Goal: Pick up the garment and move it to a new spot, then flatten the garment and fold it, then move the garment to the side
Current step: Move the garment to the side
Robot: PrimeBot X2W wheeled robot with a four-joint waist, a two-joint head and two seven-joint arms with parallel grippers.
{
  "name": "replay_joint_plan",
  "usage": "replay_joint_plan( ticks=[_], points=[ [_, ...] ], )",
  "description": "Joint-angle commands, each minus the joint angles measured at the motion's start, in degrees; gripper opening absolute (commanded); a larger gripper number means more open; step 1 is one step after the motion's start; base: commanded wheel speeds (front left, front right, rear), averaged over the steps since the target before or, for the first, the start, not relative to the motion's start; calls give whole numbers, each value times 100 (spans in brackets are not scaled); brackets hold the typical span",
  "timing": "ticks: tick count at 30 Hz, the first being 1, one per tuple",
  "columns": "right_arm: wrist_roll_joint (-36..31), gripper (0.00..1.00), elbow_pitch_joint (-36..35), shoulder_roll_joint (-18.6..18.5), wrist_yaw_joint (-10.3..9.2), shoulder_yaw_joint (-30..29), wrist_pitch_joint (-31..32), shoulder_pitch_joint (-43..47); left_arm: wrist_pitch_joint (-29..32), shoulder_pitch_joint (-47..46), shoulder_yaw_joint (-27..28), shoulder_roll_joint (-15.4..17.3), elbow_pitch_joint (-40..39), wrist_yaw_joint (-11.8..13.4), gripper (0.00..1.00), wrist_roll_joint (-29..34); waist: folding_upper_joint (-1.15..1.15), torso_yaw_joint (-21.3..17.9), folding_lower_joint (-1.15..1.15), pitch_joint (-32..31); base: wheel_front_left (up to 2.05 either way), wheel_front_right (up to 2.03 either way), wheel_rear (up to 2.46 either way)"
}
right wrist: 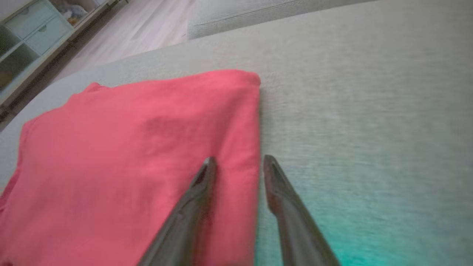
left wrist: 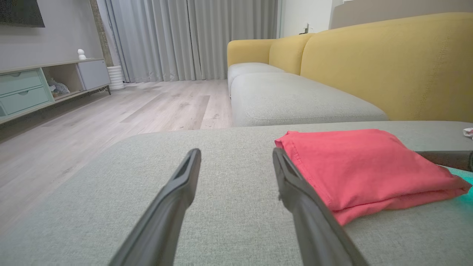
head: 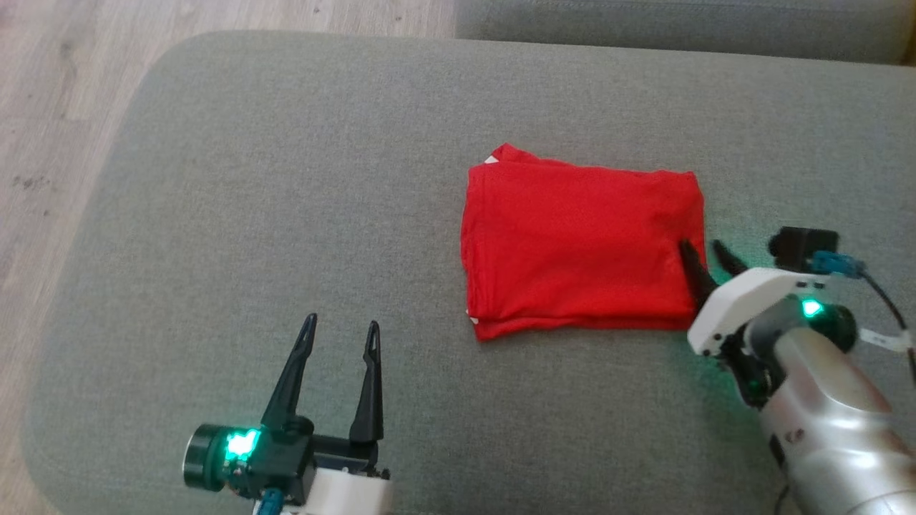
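Found the garment (head: 580, 250) folded into a neat rectangle, lying flat on the grey cushion (head: 286, 179), right of centre. Judged folding complete and the shift to the side outstanding.

Noted the right gripper (head: 701, 247) low at the garment's right edge. Recorded its fingers (right wrist: 203, 184) parted and straddling that edge, one over the red cloth, the other over bare cushion just beside it. Saw no clamping of the cloth as yet.

Noted the left gripper (head: 342, 322) near the front of the cushion, well apart from the garment, spread wide and empty.

Assessed risks as follows:
- Could pinch the top layer alone, given several layers stacked at that edge. Would peel the fold open on any pull.
- Could snag the upholstery with the outer finger if closed while pressed into the cushion.
- Could skew or rotate the stack, gripped at one side only and without support from the far gripper.
- Could leave lower layers lagging on the coarse weave during a drag, spoiling the fold.
- Could overshoot the cushion's rounded edge and spill the garment onto the floor (head: 57, 107).
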Motion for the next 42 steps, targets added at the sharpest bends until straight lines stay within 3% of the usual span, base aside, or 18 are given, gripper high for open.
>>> replay_joint_plan(
  ticks=[1, 7, 16, 22, 23, 24, 30, 40, 41, 42],
  points=[
    [103, 0, -67, 55, 37, 218, 1, -156, -47, -190, 154, -32, -160, 46, 100, -51, 0, -3, -1, 17, 0, 0, 0],
    [239, 0, 21, -114, 37, 580, -230, -336, -47, -198, 191, -33, -176, 126, 100, -91, 0, -178, -1, 79, 0, 0, 0],
    [189, 0, 108, -946, 37, 935, -564, -984, -47, -342, 275, -33, -280, 132, 100, -59, 0, -846, -1, 456, 0, 0, 0],
    [801, 0, -322, -1051, 37, 1240, -385, -1132, -47, -647, 254, -34, -265, 105, 100, -52, 0, -1005, -1, 639, 0, 0, 0],
    [924, 38, -385, -1018, 37, 1292, -331, -1104, -47, -671, 237, -34, -252, 102, 100, -57, 0, -992, -1, 627, 0, 0, 0],
    [1037, 100, -436, -984, 37, 1342, -281, -1073, -47, -687, 223, -35, -235, 94, 100, -64, 0, -970, -1, 610, 0, 0, 0],
    [1954, 100, -840, -674, 37, 1625, 191, -696, -47, -640, 219, -36, -162, 106, 100, -107, 0, -736, -1, 423, 0, 0, 0],
    [2724, 100, -673, -700, 37, 1939, 808, -403, -47, -536, 146, -36, -178, 192, 100, -229, 0, -274, -1, 309, 0, 0, 0],
    [2784, 83, -663, -672, 37, 1975, 864, -392, -47, -526, 149, -36, -176, 197, 100, -240, 0, -252, -1, 306, 0, 0, 0],
    [2835, 57, -667, -650, 37, 2023, 926, -384, -47, -519, 155, -36, -174, 201, 100, -249, 0, -236, -1, 305, 0, 0, 0]
  ],
)
